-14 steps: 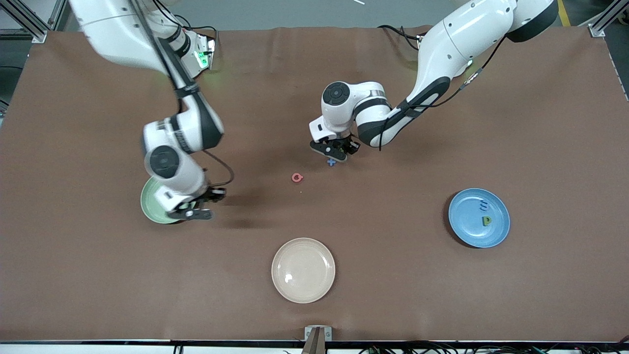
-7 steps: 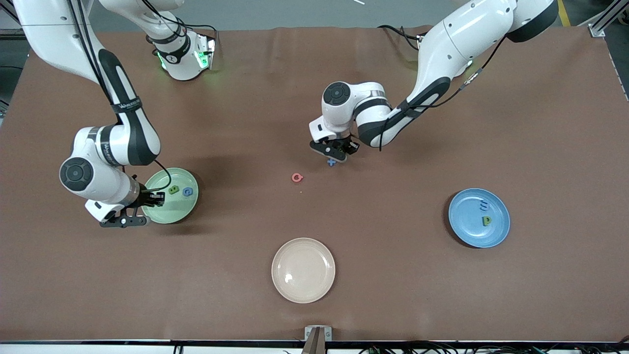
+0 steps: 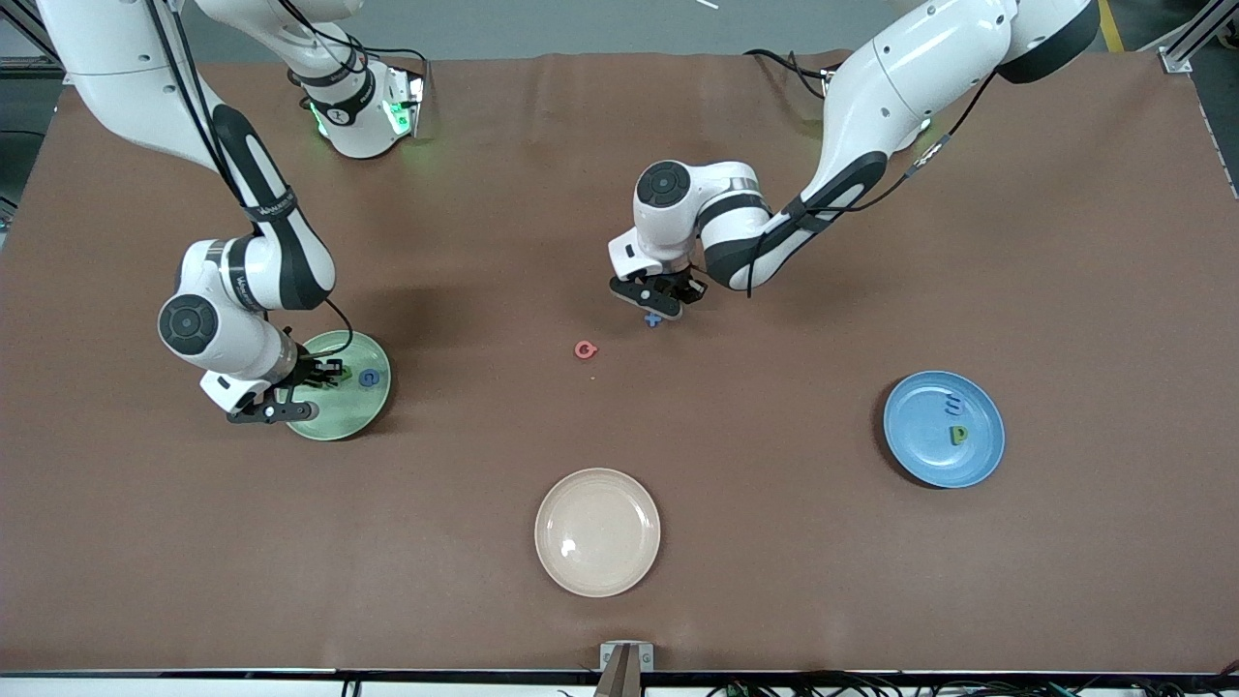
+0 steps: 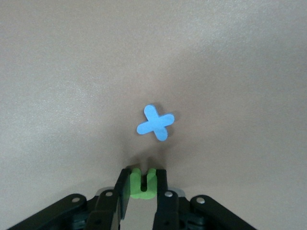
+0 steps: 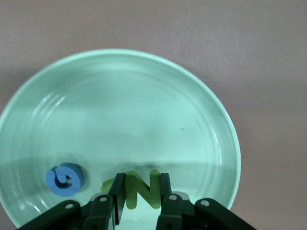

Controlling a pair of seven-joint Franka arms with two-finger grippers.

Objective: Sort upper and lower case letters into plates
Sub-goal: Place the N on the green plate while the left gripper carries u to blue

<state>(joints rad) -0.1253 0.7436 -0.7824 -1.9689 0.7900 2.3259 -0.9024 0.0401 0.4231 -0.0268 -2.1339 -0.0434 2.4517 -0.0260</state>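
I have my left claw [image 3: 662, 301] down near the middle of the surface [image 3: 774, 542], pinching a small green letter [image 4: 142, 182] between its fingers; it looks like a lowercase n held with its legs pointing away from the wrist. The blue x [image 4: 155, 122] lies flat on the surface just beside that claw, apart from it.

What my next move turns on: the blue plate [image 3: 978, 463], already carrying a green p [image 3: 957, 435] and a dark blue letter [image 3: 952, 404], sits well apart from this claw, toward the left arm's end of the surface and nearer the front camera. I judge the carry must run that way.

My right claw [image 5: 139, 191] hangs low over the mint green plate [image 5: 120, 110], pressed on a green N [image 5: 142, 188], with a blue G [image 5: 65, 179] lying in the plate beside it. The pink letter [image 3: 585, 349] lies between the two claws, nearer my left one.
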